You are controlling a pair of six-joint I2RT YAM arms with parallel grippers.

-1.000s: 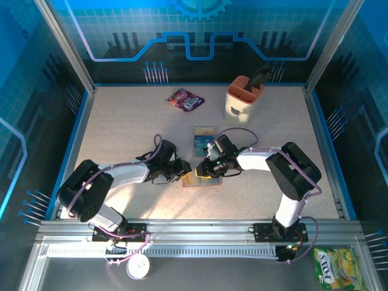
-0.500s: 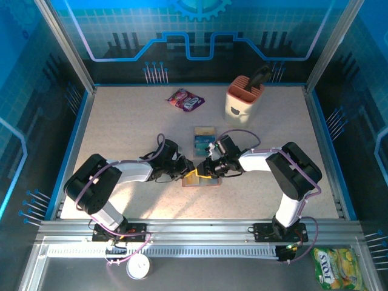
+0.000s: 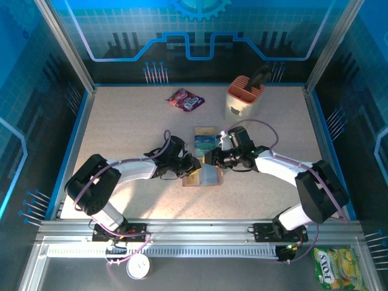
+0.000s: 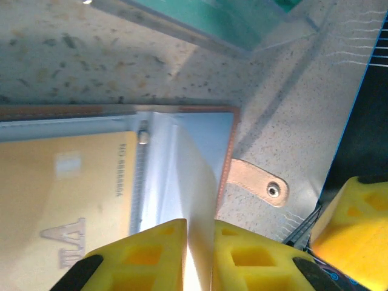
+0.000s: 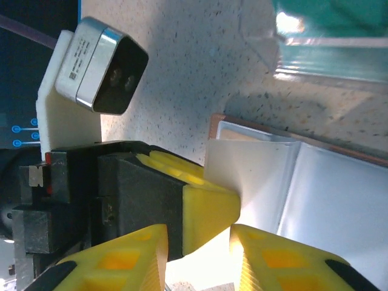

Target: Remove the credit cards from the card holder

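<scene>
Two arms reach inward to the middle of the speckled beige worktop point(image 3: 121, 133). Toward its far edge, left of centre, lies a crinkled purple snack packet point(image 3: 185, 100). Nearer the middle, the left gripper point(image 3: 194, 167) is closed on the flat tan-brown leather card holder point(image 3: 206, 177). Its yellow fingertips point(image 4: 145, 254) pinch a raised grey-blue inner pocket flap. The holder lies opened out around the worktop's centre, slightly toward the near edge. A tan-yellow card point(image 4: 60, 200) sits in the pocket beside that flap. A brown leather strap tab point(image 4: 257, 183) with a metal snap sticks out from the holder's edge onto the worktop. Just beyond the holder, toward the far edge and apart from it, rests a small stack of teal-blue credit cards point(image 3: 204, 140). The right gripper point(image 3: 210, 159) hovers just beside the left one at the holder's far edge, its yellow jaws standing apart with nothing clamped between them. Toward the far right corner stands a tall peach-coloured plastic caddy point(image 3: 242, 100) with a dark tool in it.
</scene>
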